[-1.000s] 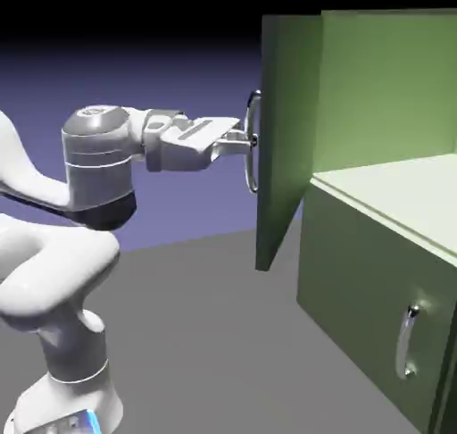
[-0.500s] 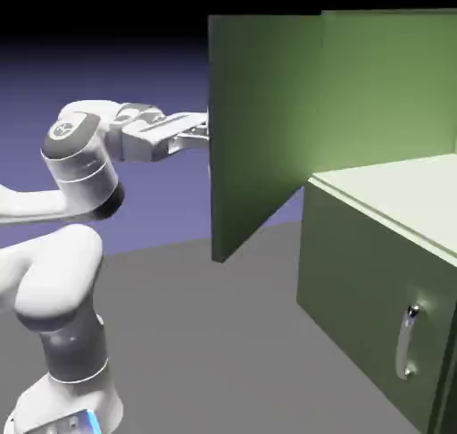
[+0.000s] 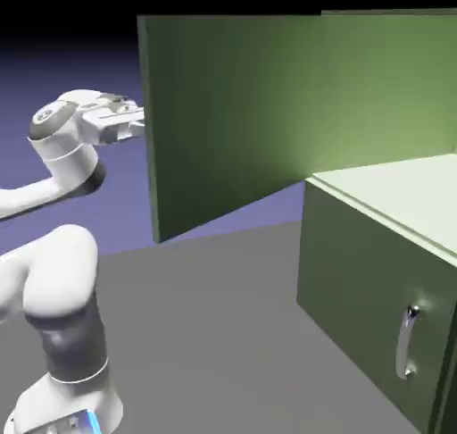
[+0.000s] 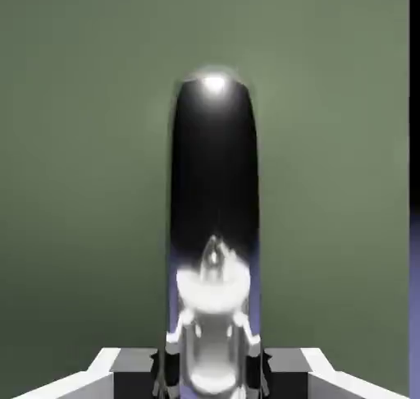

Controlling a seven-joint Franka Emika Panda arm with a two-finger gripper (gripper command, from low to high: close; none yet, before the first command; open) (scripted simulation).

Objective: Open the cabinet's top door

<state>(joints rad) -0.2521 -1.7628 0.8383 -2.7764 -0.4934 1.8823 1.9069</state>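
Observation:
The olive-green cabinet (image 3: 370,254) stands at the exterior view's right. Its top door (image 3: 232,111) is swung far out to the left, with the inner face toward the camera. My white hand (image 3: 112,120) reaches the door's outer edge from the left, and the fingertips are hidden behind the panel. In the hand view the long silver handle (image 4: 213,184) rises large and dark between the fingers (image 4: 107,371), against the green door panel (image 4: 82,143). My gripper (image 4: 213,373) is shut on that handle.
Behind the open door the cabinet's pale green inner shelf (image 3: 402,191) shows. The lower door (image 3: 348,289) stays shut, with its short silver handle (image 3: 407,343). Grey table (image 3: 223,334) lies in front of the cabinet, and my arm's base rises at lower left.
The top door has swung much further open, its free edge moving left across the exterior view. My hand went left with it and now sits behind the panel's edge.

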